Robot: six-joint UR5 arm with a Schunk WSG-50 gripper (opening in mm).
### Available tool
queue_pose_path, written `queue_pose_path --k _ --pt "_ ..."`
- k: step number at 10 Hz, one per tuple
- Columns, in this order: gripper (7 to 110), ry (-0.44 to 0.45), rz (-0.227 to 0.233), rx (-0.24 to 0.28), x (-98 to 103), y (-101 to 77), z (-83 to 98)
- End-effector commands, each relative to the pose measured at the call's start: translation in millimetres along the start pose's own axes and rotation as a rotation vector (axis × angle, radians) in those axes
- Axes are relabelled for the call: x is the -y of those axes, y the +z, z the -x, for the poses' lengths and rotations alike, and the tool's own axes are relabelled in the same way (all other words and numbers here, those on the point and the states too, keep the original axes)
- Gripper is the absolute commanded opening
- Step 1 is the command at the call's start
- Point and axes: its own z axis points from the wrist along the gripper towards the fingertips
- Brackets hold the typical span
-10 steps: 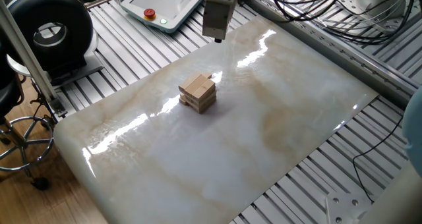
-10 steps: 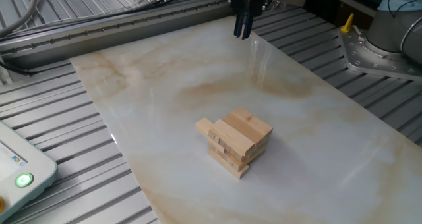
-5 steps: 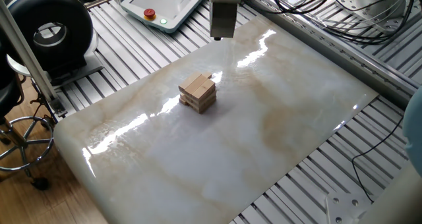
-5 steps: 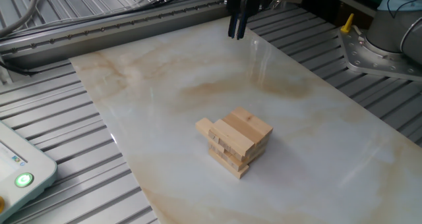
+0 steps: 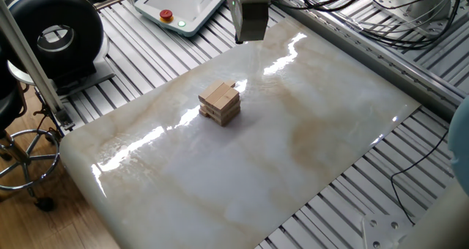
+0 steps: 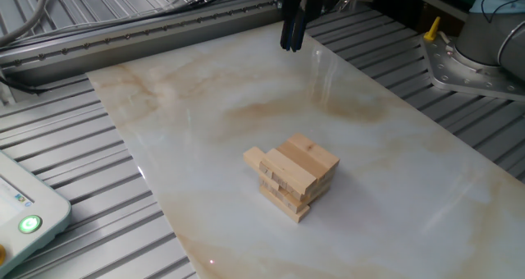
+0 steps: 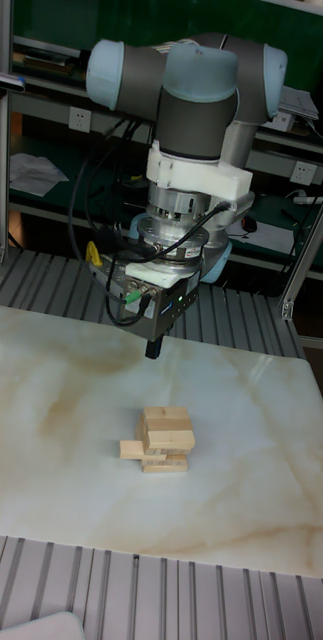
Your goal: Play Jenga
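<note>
**Gripper hangs above the slab, clear of the Jenga stack**

The Jenga [image 5: 220,103] [image 6: 291,176] [image 7: 163,440] is a small stack of light tan wooden blocks, matte and square-edged, laid in a few crosswise layers. One block [image 6: 255,158] [image 7: 133,450] juts out sideways from a middle layer, its end clear of the rest. The stack stands on a glossy marble-patterned slab [image 5: 308,132] [image 6: 410,189] [image 7: 51,420], pale with brownish veins, which throws back bright streaks of light. Around the slab runs ribbed grey metal decking [image 5: 146,51] [image 6: 90,221].

The gripper [image 5: 250,31] [image 6: 293,34] [image 7: 153,346] is dark and narrow, its two fingers pointing straight down and nearly closed, with a narrow gap between the tips. It holds nothing and touches nothing; it hangs in the air above the slab. The stack sits well apart from it, out in front and below, toward the middle of the slab.

Behind the gripper is the slab's far edge, then the decking and a bundle of black cables [image 5: 352,7]. To one side of it, off the slab, lies a white pendant [image 5: 183,4] with a red button. Between the gripper and the stack the slab is bare, and bare surface rings the stack on every side out to the slab's edges.
</note>
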Motion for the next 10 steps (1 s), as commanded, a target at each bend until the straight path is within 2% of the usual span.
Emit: queue_pose_path --k 1,2,3,4,5,6,7,8,9,10 --pt "7 0.066 -0.009 0.001 5.8 -4.1 -0.7" --pt "7 0.088 0.043 -0.025 -3.3 -0.9 -4.1" --pt "7 0.056 0.104 -0.002 -14.5 4.5 3.8" --pt "7 0.008 0.134 0.03 -17.1 8.1 12.5" --pt "7 0.043 0.17 0.03 -25.2 7.9 14.4" --pt "7 0.084 0.181 0.007 -27.2 5.7 11.5" --pt "7 0.034 0.156 -0.017 -19.3 4.6 8.9" --pt "7 -0.054 0.137 -0.058 -13.6 3.2 2.8" --pt "7 -0.119 0.127 -0.104 -9.4 -0.3 -3.8" --pt "7 -0.184 0.123 -0.129 -7.0 -4.8 -2.3"
